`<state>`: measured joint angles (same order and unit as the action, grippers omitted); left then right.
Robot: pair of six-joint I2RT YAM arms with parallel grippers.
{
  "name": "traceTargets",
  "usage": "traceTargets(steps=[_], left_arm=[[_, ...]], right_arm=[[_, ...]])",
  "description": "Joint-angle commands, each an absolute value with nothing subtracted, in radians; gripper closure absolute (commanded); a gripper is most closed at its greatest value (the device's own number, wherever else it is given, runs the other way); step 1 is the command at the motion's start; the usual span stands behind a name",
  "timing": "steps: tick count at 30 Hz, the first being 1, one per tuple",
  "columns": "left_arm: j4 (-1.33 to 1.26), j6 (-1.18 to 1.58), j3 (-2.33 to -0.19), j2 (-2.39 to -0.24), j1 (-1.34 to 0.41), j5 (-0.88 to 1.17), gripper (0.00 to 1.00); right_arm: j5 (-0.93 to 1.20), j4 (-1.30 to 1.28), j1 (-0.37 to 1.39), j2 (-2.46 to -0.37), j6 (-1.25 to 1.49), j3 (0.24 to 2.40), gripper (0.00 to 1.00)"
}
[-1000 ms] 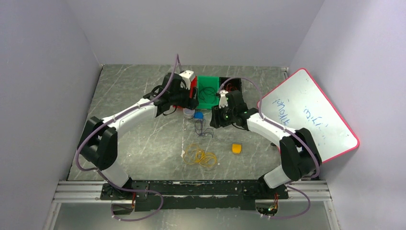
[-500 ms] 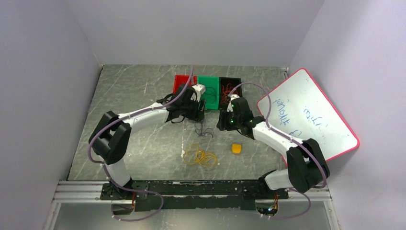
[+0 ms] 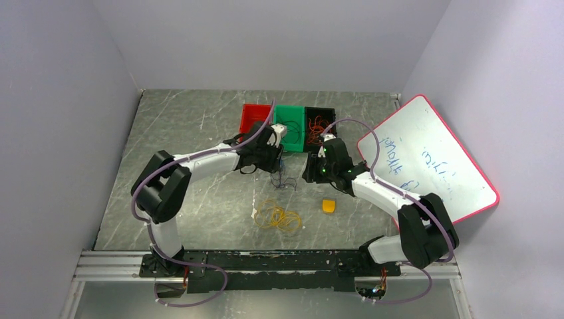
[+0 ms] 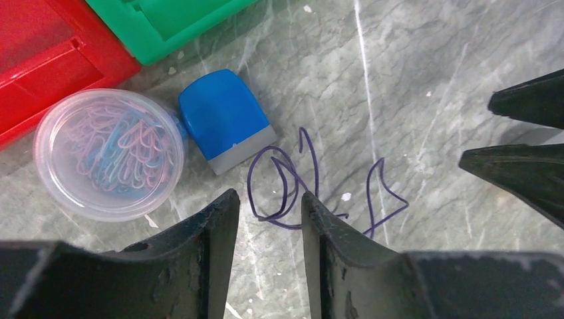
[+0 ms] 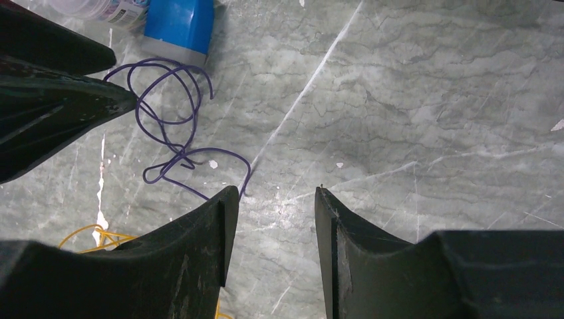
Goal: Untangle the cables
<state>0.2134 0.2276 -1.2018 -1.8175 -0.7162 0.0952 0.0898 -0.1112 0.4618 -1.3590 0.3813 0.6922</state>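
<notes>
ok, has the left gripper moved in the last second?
Yes. The left gripper has come off the red bin, toward the arm bases, and now hangs over the purple cable.

The counter (image 4: 432, 60) looks like smooth, veined grey stone, scuffed white. The red bin (image 4: 46, 46) and green bin (image 4: 159, 20) are glossy plastic, the tub (image 4: 110, 199) clear plastic. The cable (image 4: 271, 149) looks smooth-coated. The left pincer (image 4: 269, 199) is matt black, grainy, chipped.
</notes>
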Motion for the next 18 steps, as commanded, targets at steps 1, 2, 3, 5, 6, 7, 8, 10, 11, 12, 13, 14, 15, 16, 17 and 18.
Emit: traceTargets(steps=[1,2,3,5,6,7,8,10,11,12,13,14,15,16,17,18], left_arm=[[0.202,0.193,-1.213,-1.851,-0.724,0.068,0.57],[0.201,0.189,-1.217,-1.856,-0.724,0.068,0.58],[0.197,0.184,-1.22,-1.861,-0.723,0.069,0.6],[0.191,0.176,-1.229,-1.869,-0.724,0.07,0.66],[0.192,0.172,-1.233,-1.872,-0.724,0.07,0.69],[0.189,0.169,-1.237,-1.874,-0.724,0.069,0.73],[0.187,0.165,-1.239,-1.876,-0.724,0.067,0.76],[0.188,0.158,-1.241,-1.873,-0.724,0.062,0.83],[0.19,0.153,-1.242,-1.868,-0.724,0.059,0.86],[0.192,0.149,-1.241,-1.863,-0.724,0.054,0.9],[0.195,0.144,-1.24,-1.851,-0.724,0.048,0.92],[0.196,0.14,-1.236,-1.837,-0.723,0.041,0.93],[0.197,0.135,-1.23,-1.818,-0.723,0.035,0.93],[0.196,0.132,-1.221,-1.796,-0.723,0.032,0.93],[0.195,0.126,-1.206,-1.773,-0.723,0.031,0.93],[0.192,0.12,-1.195,-1.746,-0.724,0.032,0.93]], right_arm=[[0.097,-0.086,0.457,-1.365,0.38,0.698,0.51],[0.099,-0.086,0.457,-1.365,0.38,0.697,0.51],[0.101,-0.086,0.457,-1.365,0.38,0.697,0.51],[0.105,-0.083,0.457,-1.365,0.38,0.696,0.51],[0.104,-0.083,0.457,-1.365,0.38,0.695,0.51],[0.104,-0.082,0.457,-1.364,0.381,0.694,0.51],[0.105,-0.081,0.457,-1.365,0.383,0.693,0.51],[0.106,-0.078,0.457,-1.365,0.387,0.692,0.51],[0.11,-0.074,0.457,-1.365,0.389,0.691,0.51],[0.114,-0.07,0.457,-1.364,0.39,0.69,0.51],[0.12,-0.063,0.457,-1.363,0.391,0.69,0.51],[0.127,-0.056,0.457,-1.36,0.39,0.688,0.51],[0.134,-0.047,0.457,-1.356,0.391,0.687,0.51],[0.141,-0.037,0.457,-1.354,0.392,0.684,0.51],[0.148,-0.021,0.457,-1.35,0.393,0.68,0.51],[0.152,-0.01,0.457,-1.346,0.396,0.68,0.51]])
